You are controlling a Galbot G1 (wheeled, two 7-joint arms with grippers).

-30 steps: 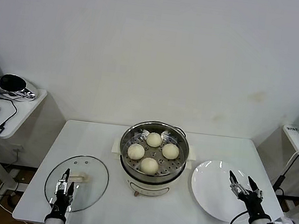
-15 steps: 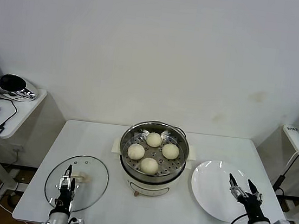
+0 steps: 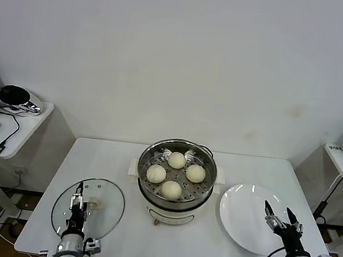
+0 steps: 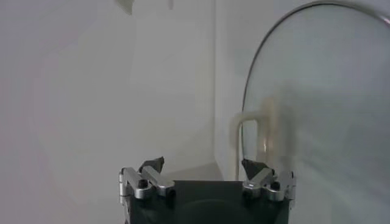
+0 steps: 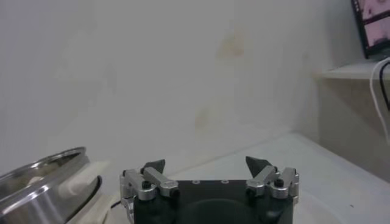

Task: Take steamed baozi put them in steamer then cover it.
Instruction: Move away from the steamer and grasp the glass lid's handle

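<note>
Left jaws (image 3: 78, 198) nearer cover (image 3: 88, 209), spread

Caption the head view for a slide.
Four cream-white round baozi sit in the shiny steel steamer; the clear glass lid lies on the white table, uncovered.

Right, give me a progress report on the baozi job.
Done: all four baozi sit on the tray inside the steamer, and the white plate is bare. In hand: the left hand, open, is over the glass cover by its handle, with the cover lying flat on the table. The right hand waits open over the plate. Left: lift the cover onto the steamer.
</note>
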